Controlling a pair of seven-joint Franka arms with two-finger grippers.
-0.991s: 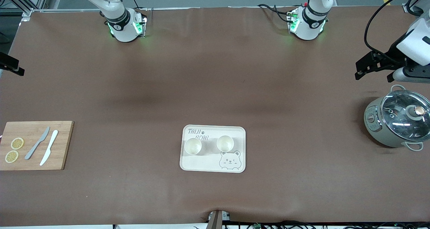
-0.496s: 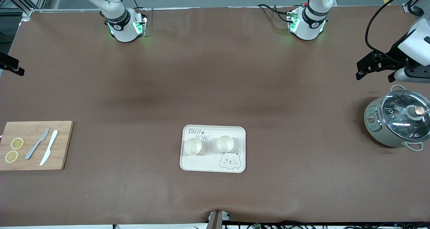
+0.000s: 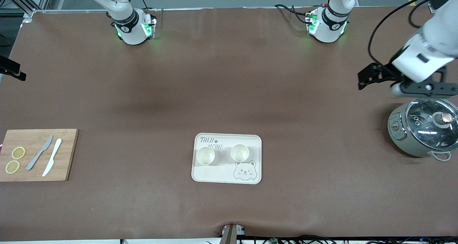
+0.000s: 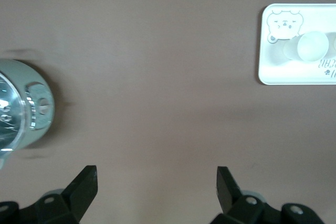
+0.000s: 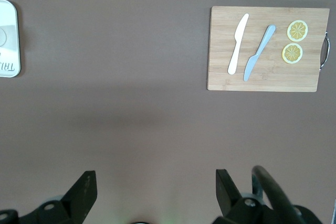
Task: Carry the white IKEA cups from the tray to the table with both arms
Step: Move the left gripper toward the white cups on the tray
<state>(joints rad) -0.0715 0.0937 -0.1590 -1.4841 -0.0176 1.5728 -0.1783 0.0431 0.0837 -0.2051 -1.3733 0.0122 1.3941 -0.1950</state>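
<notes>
Two white IKEA cups (image 3: pixel 205 155) (image 3: pixel 239 152) stand upright and empty, side by side on the cream bear-printed tray (image 3: pixel 228 135) near the table's middle. One cup (image 4: pixel 312 45) also shows in the left wrist view. My left gripper (image 3: pixel 424 88) is open and empty, up over the bare table beside the grey pot (image 3: pixel 400 136); its jaws (image 4: pixel 156 179) stand wide apart. My right gripper (image 5: pixel 156 182) is open and empty, high over bare table, and just shows at the left edge of the front view. Both grippers are well away from the cups.
The grey pot with a glass lid stands at the left arm's end of the table. A wooden cutting board (image 3: pixel 68 154) with two knives and two lemon slices (image 3: pixel 18 152) lies at the right arm's end. The tray's edge (image 5: pixel 8 38) shows in the right wrist view.
My left arm's hand has swung in from the table's edge toward the middle and turned, staying open beside the pot. The cups, the tray and the right arm have not moved.
</notes>
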